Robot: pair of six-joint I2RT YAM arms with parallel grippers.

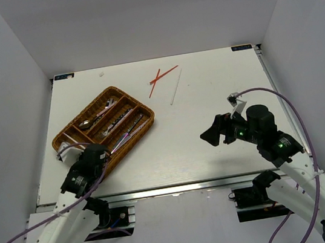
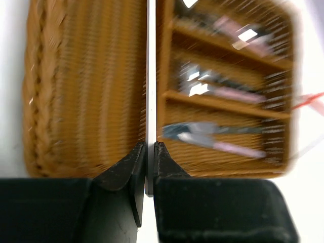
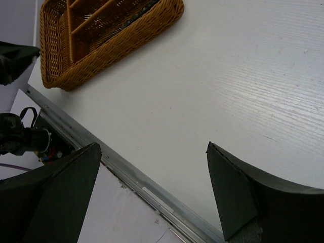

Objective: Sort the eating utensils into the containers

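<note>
- While my left gripper (image 2: 150, 152) hangs over the tray, its two fingers (image 2: 129, 167) are pinched nearly together on a thin silver-white chopstick (image 2: 150, 76), which runs straight out from between them.
- That chopstick stretches across the wicker tray (image 2: 76, 91), lined up beside the wall that parts the wide end compartment from the long ones. The view is too blurred for me to tell whether it touches the wicker.
- In the long compartments lie spoons, forks and knives (image 2: 202, 134) with pinkish handles. They are smeared by blur in my wrist view and show as several to a compartment from overhead.
- From above, my left gripper sits over the tray's near corner, and the tray lies slantwise on the left part of the white table (image 1: 208, 102).
- My right gripper (image 3: 152, 147) is spread wide, gripping nothing. It is held above the table, well to the right of the tray.
- Far from both my grippers, toward the back of the table, two red chopsticks (image 1: 157, 79) lie crossed. Just beside them on their right, a second silver-white chopstick (image 1: 176, 87) lies alone, slanted.
</note>
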